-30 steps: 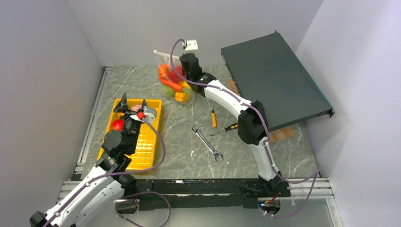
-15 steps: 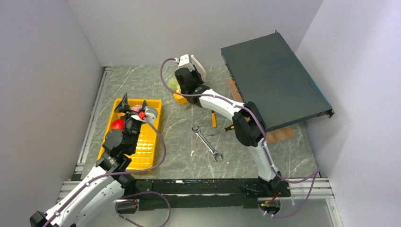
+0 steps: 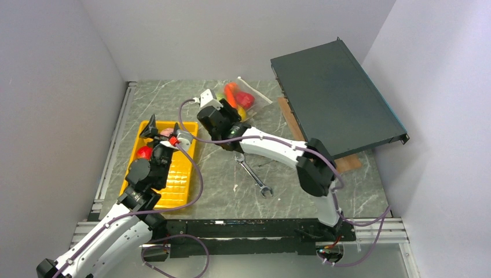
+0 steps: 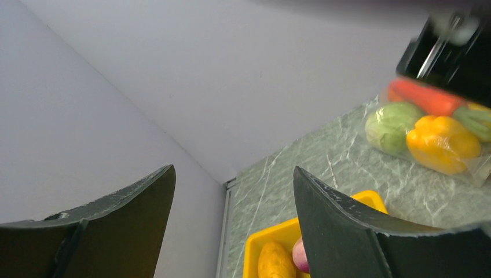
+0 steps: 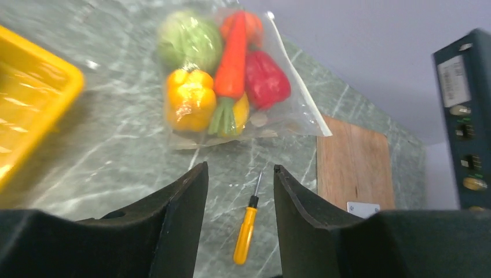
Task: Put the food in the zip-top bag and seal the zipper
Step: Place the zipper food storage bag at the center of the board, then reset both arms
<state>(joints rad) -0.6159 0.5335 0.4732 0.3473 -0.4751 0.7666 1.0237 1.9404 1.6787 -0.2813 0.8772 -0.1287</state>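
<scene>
The zip-top bag (image 3: pixel 242 99) lies flat on the table's far middle with food inside: cabbage (image 5: pixel 188 40), yellow pepper (image 5: pixel 188 98), carrot (image 5: pixel 233 58) and red pepper (image 5: pixel 265 78). Its white zipper (image 5: pixel 298 75) runs along the right edge; I cannot tell if it is sealed. My right gripper (image 5: pixel 240 167) hovers open and empty just left of the bag (image 5: pixel 231 81), clear of it. The left gripper (image 3: pixel 165 128) stands open and empty over the yellow tray (image 3: pixel 184 174). In that tray lie an orange piece (image 4: pixel 275 260), a purple piece (image 4: pixel 300 255) and a red piece (image 3: pixel 143 152).
A yellow-handled screwdriver (image 5: pixel 246 229) lies on the table below the right gripper's fingers. A steel wrench (image 3: pixel 253 175) rests at mid-table. A black rack unit (image 3: pixel 336 92) leans at the right over a wooden board (image 5: pixel 353 162). Walls close in left, back and right.
The right gripper held the bag aloft near the back wall, brought it down, let go and opened, then drew back toward the tray. The bag now lies on the table. The left arm stayed still.
</scene>
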